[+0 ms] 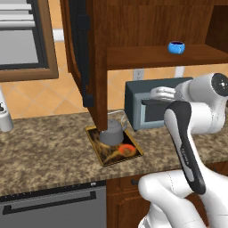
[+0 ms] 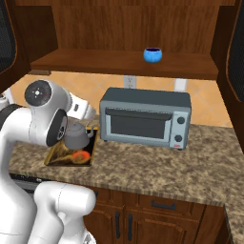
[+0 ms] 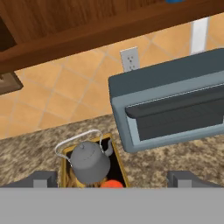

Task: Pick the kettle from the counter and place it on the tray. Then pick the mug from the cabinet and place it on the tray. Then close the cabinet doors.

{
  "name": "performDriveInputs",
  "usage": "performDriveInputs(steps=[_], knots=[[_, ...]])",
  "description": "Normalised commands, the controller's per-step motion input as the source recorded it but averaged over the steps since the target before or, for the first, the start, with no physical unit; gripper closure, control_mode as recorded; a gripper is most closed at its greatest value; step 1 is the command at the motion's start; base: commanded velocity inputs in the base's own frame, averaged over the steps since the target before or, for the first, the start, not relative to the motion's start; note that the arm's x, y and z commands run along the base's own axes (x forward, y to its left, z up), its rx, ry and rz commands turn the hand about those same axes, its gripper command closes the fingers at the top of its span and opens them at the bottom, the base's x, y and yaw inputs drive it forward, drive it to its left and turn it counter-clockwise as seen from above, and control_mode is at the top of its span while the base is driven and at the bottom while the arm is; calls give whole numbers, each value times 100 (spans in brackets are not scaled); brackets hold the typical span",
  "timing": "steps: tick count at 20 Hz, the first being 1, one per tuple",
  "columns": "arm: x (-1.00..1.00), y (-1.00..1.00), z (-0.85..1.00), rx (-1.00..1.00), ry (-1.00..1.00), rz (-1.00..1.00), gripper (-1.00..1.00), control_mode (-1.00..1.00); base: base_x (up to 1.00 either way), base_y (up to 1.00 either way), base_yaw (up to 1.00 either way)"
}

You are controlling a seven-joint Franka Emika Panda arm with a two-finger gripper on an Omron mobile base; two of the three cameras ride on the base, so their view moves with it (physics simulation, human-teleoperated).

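The grey kettle [image 1: 112, 132] [image 2: 76, 136] [image 3: 89, 162] stands on the dark patterned tray [image 1: 129, 156] [image 2: 59, 157] [image 3: 65, 175] on the granite counter [image 1: 44, 147]. My gripper [image 3: 113, 178] is open, with nothing between its fingers. It hangs above the kettle and clear of it, near the left end of the toaster oven. The blue mug [image 1: 176, 47] [image 2: 152, 55] sits on the cabinet shelf [image 1: 147, 58] [image 2: 105, 63]. The cabinet doors [image 1: 84, 49] [image 2: 236, 52] stand open, and the left door's lower corner hangs in front of the kettle in the left base view.
A grey toaster oven [image 1: 144, 109] [image 2: 145, 119] [image 3: 175, 105] stands on the counter right of the tray, under the shelf. A white container [image 1: 3, 116] is at the far left. A wall outlet [image 3: 130, 59] is behind. A dishwasher front [image 1: 53, 205] lies below the counter edge.
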Motion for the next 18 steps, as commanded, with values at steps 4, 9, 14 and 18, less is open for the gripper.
performDriveInputs(steps=[4, 9, 14, 18], knots=[[-31, -50, 64, -2, 0, 3, -100, -100, 0, 0, 0], [-6, -53, 50, -2, 8, 3, -100, -100, 0, 0, 0], [4, -48, 54, 0, 0, 0, -100, -100, 0, 0, 0], [29, -47, 28, -2, 5, 0, -100, -100, 0, 0, 0]])
